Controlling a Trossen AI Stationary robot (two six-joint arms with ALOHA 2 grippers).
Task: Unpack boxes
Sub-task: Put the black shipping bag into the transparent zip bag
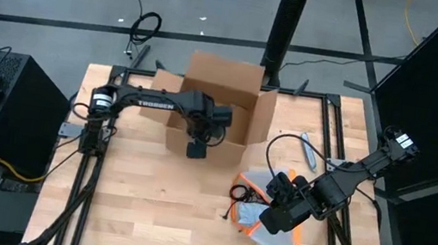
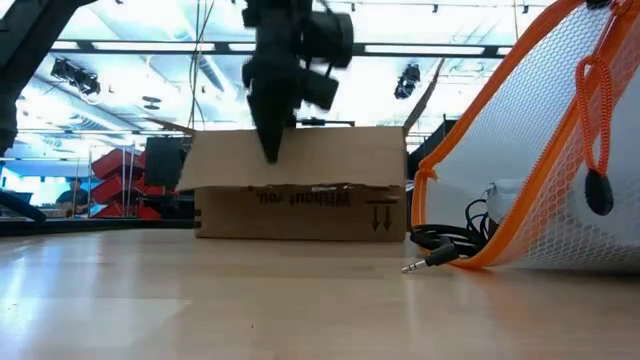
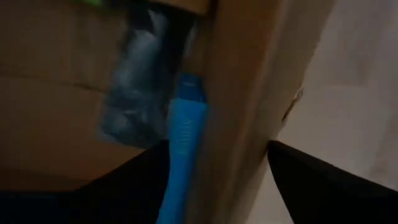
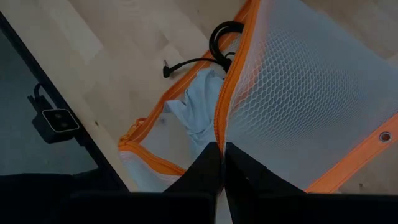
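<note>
The brown cardboard box point(image 1: 223, 97) stands open at the table's far middle, and the low view point(image 2: 300, 210) shows black print on it. My left gripper point(image 1: 196, 148) points down at its near wall point(image 3: 242, 93), open, with one finger inside and one outside point(image 3: 217, 180). A blue item point(image 3: 183, 143) and a clear wrapper point(image 3: 137, 93) lie inside the box. My right gripper point(image 1: 272, 222) is shut on a clear mesh pouch with an orange edge point(image 1: 284, 241) at the near right. A black cable with a jack plug point(image 2: 440, 255) spills from the pouch's mouth. My right gripper pinches the pouch's orange zip edge point(image 4: 222, 118) between its two fingers point(image 4: 208, 165). It comes from above, slanting down, and the edge runs along into the shut fingertips. The pouch point(image 2: 540, 180) is raised on that side and tilted, with its lower part resting on the table.
A small blue-grey tool point(image 1: 309, 151) lies on the table to the right of the box. The table's black frame rails run along both sides point(image 1: 332, 122). Bare wood point(image 1: 145, 207) lies near and left of the pouch. A black speaker-like block point(image 1: 16, 110) sits off the left edge.
</note>
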